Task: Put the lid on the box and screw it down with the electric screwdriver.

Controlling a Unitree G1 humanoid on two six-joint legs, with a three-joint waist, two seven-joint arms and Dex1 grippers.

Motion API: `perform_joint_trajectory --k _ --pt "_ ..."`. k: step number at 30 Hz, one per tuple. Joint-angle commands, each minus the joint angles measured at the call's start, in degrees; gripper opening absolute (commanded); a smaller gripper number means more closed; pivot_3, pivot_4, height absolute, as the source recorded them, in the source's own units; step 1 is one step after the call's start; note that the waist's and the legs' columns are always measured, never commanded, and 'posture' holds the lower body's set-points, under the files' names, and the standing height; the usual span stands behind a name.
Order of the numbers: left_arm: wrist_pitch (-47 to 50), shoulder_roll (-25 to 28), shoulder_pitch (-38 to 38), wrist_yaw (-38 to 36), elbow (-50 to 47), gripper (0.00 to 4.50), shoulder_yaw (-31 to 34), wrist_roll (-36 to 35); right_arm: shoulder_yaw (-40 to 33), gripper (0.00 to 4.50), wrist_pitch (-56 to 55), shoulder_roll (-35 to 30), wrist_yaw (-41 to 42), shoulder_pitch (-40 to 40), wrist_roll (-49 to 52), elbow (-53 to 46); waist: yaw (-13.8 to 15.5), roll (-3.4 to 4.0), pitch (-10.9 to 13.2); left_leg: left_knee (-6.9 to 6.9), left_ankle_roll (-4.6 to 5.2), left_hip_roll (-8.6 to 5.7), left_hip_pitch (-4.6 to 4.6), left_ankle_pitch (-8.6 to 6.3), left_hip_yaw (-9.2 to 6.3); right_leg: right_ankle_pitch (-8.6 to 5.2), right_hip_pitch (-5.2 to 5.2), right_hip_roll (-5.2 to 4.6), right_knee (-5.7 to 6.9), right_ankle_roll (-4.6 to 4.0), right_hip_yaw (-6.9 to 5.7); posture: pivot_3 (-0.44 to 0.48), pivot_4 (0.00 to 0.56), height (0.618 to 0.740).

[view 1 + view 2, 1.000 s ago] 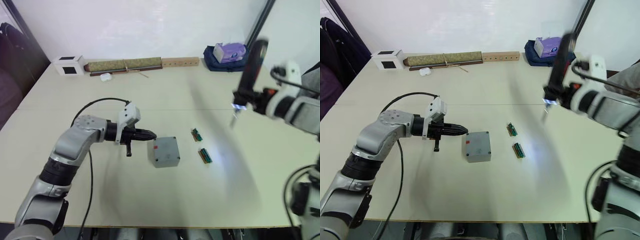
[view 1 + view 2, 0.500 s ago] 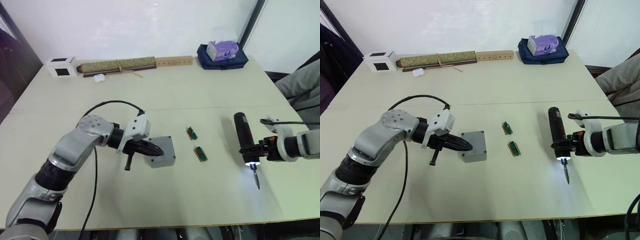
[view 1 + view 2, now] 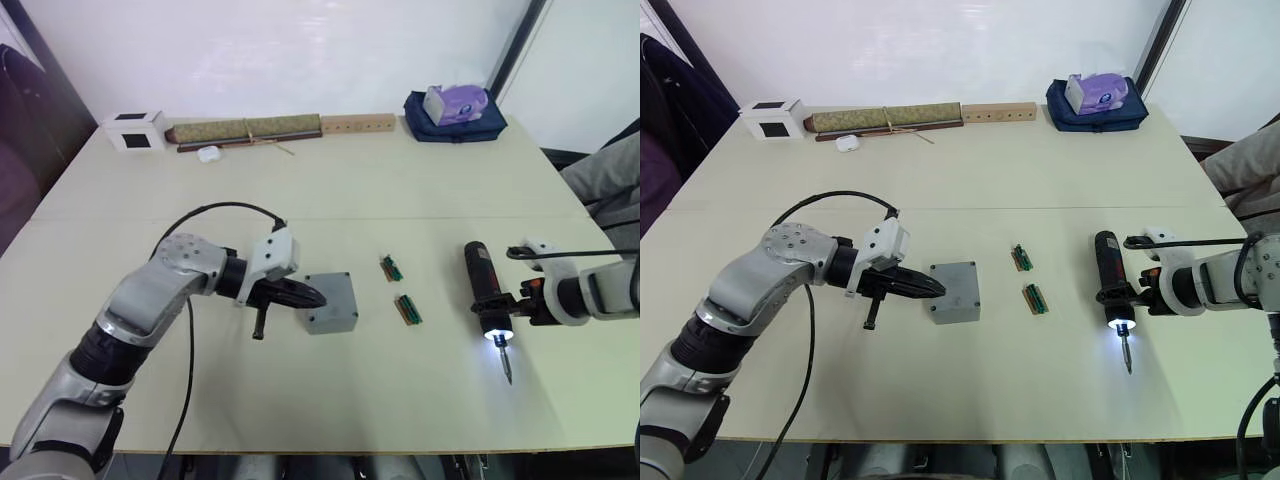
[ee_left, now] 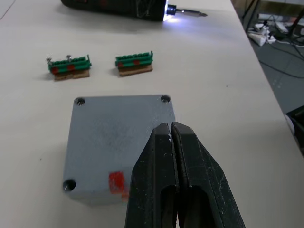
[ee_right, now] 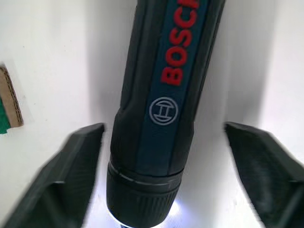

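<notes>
Since half a second ago the right gripper (image 5: 161,175) has let go: its fingers (image 5: 61,185), then closed on the screwdriver (image 3: 1108,285), now stand wide apart on either side of the tool without touching it. The screwdriver lies flat on the table (image 3: 970,180), right of centre, its lit tip and bit pointing toward the near edge; a second ago it was held high in the air.

Left gripper (image 4: 172,130): fingers pressed together, holding nothing, tips over the near-left part of the lid (image 4: 118,137). It has barely moved over the last half second.

Lid: seated on the box (image 3: 956,312), which stands near the table's centre; red mark midway along the lid's edge nearest the left gripper, screw holes visible in three corners.

Two green strips (image 3: 1022,258) lie between box and screwdriver, apart from both.

Along the far edge: white cube (image 3: 772,117), long roll (image 3: 883,118), wooden bar (image 3: 998,112), blue pouch (image 3: 1096,105) with a purple pack on it.
</notes>
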Motion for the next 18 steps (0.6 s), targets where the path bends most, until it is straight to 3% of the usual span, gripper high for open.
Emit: perform_joint_trajectory --k 1,6,9,13,18 --pt "-2.0 0.2 -1.1 0.6 1.0 0.00 1.7 1.0 -0.4 4.46 -1.1 0.0 3.2 -1.2 -3.9 -1.7 0.0 0.00 0.0 0.01 0.00 0.00 0.00 0.00 0.01 0.00 0.00 -0.01 0.00 0.01 0.00 0.000 0.150 0.740" --pt "-3.5 0.3 -2.0 0.8 3.9 0.00 2.1 1.9 -1.3 4.46 -2.1 -0.6 7.7 -6.1 -6.2 -4.8 -0.1 0.03 0.0 0.01 0.00 -0.03 0.00 0.00 0.03 0.01 -0.05 0.00 0.04 0.01 0.00 0.000 0.150 0.740" --pt "-4.1 0.3 -3.2 1.0 7.1 0.00 3.9 1.6 1.7 4.46 -7.9 -3.9 12.4 -10.8 -10.1 -8.8 -0.1 0.10 0.1 -0.01 0.00 -0.02 0.00 0.00 0.02 0.00 -0.11 0.03 0.10 0.01 0.00 0.000 0.150 0.740" --pt "-4.3 -2.5 -5.0 4.6 13.5 0.00 7.4 1.2 2.8 4.46 -14.7 -3.1 19.3 -13.3 -10.2 -18.8 0.0 0.12 0.1 -0.02 0.00 -0.01 -0.01 0.00 -0.01 0.00 -0.12 0.04 0.08 0.00 -0.04 0.000 0.150 0.740" --pt "-6.3 -1.8 -1.6 5.9 14.3 0.00 3.5 6.9 6.2 4.46 -22.3 0.6 24.7 2.6 -8.9 -39.5 0.3 -0.03 0.0 -0.04 0.00 0.02 -0.04 0.00 -0.13 0.00 -0.03 0.04 0.00 0.01 -0.10 0.000 0.150 0.740"
